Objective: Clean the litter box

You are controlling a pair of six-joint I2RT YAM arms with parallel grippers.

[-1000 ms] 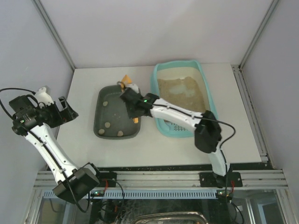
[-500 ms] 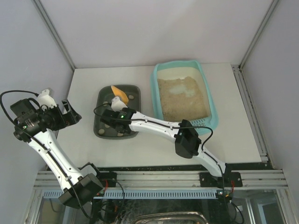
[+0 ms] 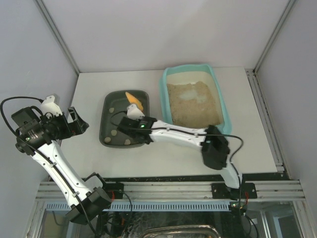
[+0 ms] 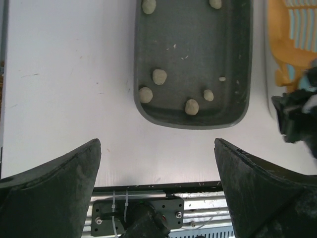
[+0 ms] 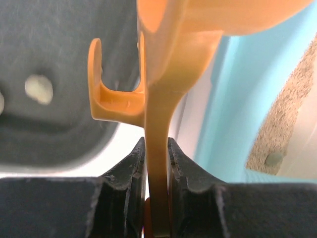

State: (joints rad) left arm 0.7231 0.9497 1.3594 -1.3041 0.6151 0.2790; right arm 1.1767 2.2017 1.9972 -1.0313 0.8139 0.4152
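Top external: the litter box sits at 1 o'clock on the table, with sandy litter inside. The dark tray is just beside it at its 9 o'clock and holds several clumps. Over the tray's 3 o'clock side, your right gripper is clamped on the thin handle of the orange scoop. The scoop head points to 12, over the tray's far end. Right wrist agrees: both pads are pinched flat on the handle. Your left gripper hangs at 9 o'clock of the table, fingers spread wide and holding nothing.

Risks, my read:
- The grip is a narrow pinch low on a long handle. A loaded head or a bump could pivot the scoop and dump litter on the table between tray and box.
- The handle's hook sits near the tray rim. A low sideways drag could snag it and shove the tray.
- What looks like one lump is in the litter close to the box wall. Coming in steep there could ram the wall.
- The right arm lies across the box's 6 o'clock end. Drop the elbow and you clip it.
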